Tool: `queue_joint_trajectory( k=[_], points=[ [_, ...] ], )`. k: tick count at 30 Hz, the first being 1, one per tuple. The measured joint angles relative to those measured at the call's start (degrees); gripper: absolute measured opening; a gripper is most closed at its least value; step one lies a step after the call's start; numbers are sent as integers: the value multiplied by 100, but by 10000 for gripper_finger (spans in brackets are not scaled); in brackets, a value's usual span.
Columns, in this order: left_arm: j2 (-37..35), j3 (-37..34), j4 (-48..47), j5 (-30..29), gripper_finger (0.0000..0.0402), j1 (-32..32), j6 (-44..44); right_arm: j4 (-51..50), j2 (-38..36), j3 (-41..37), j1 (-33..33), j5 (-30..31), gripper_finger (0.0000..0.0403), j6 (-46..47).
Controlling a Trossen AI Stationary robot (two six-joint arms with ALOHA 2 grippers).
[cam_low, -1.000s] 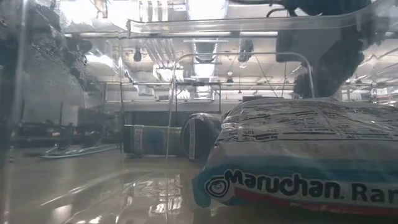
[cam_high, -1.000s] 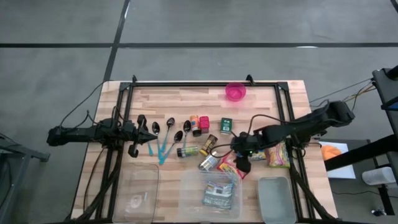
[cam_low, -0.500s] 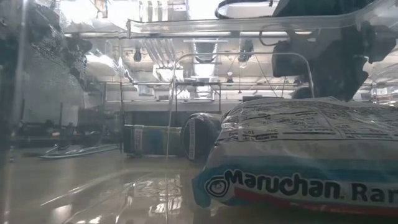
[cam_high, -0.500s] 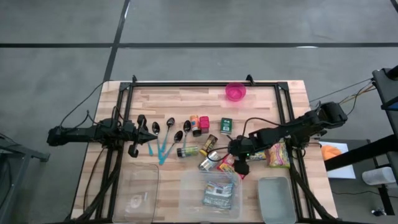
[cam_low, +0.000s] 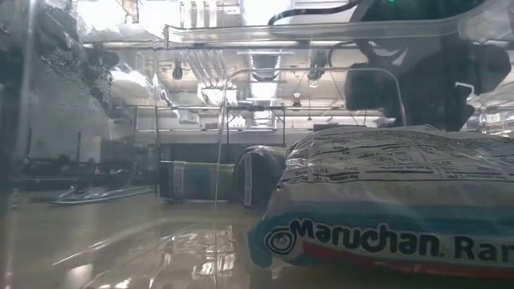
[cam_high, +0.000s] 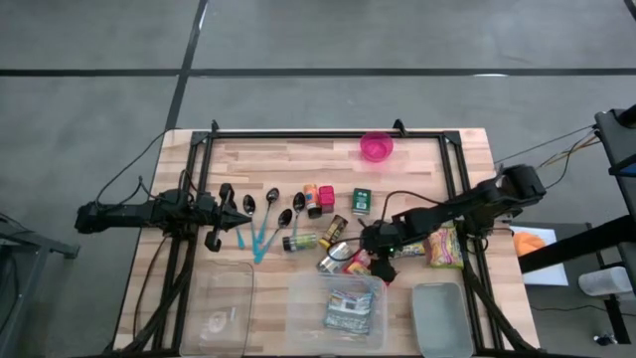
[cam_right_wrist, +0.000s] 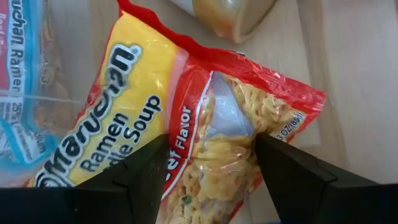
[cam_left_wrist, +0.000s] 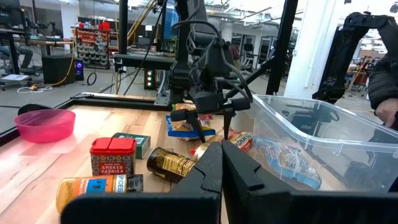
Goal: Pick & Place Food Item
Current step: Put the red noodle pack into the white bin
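Between your right gripper (cam_right_wrist: 208, 165)'s spread fingers lies the yellow ramen packet (cam_right_wrist: 186, 118), on the table at six o'clock, just beside the clear bin (cam_high: 308, 298); drop squarely, pinch its middle. At nine o'clock, the left gripper (cam_high: 238, 218) waits, fingers pressed together.

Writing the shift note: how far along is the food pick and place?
Done: one blue ramen pack already lies in the clear bin. In hand: the right gripper, open, straddles the yellow ramen pack on the table, not yet closed on it. Left: grip, lift and place it. The can, jars and snack bag also remain out. The left gripper waits shut beside the spoons.
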Motion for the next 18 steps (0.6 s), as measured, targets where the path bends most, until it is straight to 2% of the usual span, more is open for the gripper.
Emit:
queue_joint_trajectory(
  k=[11, 14, 18],
  points=[
    [0, 2, 2, 0, 0, 0, 0, -103, 5, 0, -7, 5, 237, -72],
    [0, 1, 2, 0, 0, 2, 0, -121, 30, 0, -7, 5, 215, -83],
    [0, 0, 0, 0, 0, 2, 0, -150, 7, -3, -7, 7, 163, -88]
  ],
)
